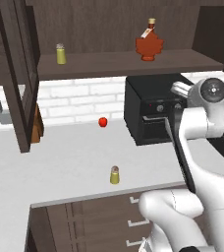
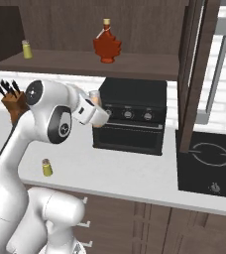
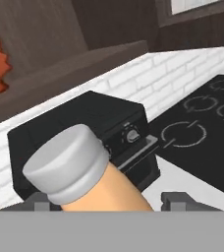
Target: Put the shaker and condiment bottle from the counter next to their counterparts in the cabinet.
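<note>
- I see the counter (image 1: 60, 152), pale, over dark drawers, white brick behind; the black oven box (image 2: 131, 115) sits on it, a cooktop (image 2: 210, 163) to its right.
- The cabinet (image 1: 124, 63) shelf holds the pale-capped shaker twin (image 1: 61, 54) and, well apart, the maple-leaf bottle (image 1: 149, 43).
- The shaker (image 1: 114, 175) stands upright near the counter's front edge; a red apple (image 1: 103, 121) sits further back.
- The gripper (image 3: 111, 199) is clamped on the condiment bottle (image 3: 79, 172), raised in front of the oven box.
- Bottle base is cut off in the hand view.
</note>
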### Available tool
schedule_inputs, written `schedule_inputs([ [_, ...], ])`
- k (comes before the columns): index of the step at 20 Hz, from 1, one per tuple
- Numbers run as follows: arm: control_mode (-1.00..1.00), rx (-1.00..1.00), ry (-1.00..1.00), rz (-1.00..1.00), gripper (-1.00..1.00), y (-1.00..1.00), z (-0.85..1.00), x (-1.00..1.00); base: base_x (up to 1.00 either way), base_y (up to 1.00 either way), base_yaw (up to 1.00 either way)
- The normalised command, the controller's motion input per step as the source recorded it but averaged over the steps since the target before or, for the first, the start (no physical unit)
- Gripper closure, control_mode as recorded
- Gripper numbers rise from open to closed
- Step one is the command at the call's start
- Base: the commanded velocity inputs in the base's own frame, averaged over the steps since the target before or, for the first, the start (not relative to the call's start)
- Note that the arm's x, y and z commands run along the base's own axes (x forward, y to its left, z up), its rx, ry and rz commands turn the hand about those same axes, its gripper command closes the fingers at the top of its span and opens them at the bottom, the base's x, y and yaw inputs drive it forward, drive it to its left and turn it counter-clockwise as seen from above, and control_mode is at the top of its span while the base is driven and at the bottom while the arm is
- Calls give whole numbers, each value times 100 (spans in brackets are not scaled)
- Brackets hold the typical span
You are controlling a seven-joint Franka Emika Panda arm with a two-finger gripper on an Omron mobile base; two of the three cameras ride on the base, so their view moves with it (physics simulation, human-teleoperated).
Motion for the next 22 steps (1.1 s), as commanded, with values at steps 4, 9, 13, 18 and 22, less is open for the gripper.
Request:
schedule_inputs([
  [4,-100,0,-7,0,100,-7,97,0,0,0,0],
  [9,-100,0,-11,0,100,-4,82,0,0,0,0],
  [13,-100,-2,-24,0,100,0,16,18,0,0,0],
  [18,-100,-6,-25,0,100,0,-4,30,0,0,0],
  [22,-100,-2,-22,0,100,0,0,42,0,0,0],
])
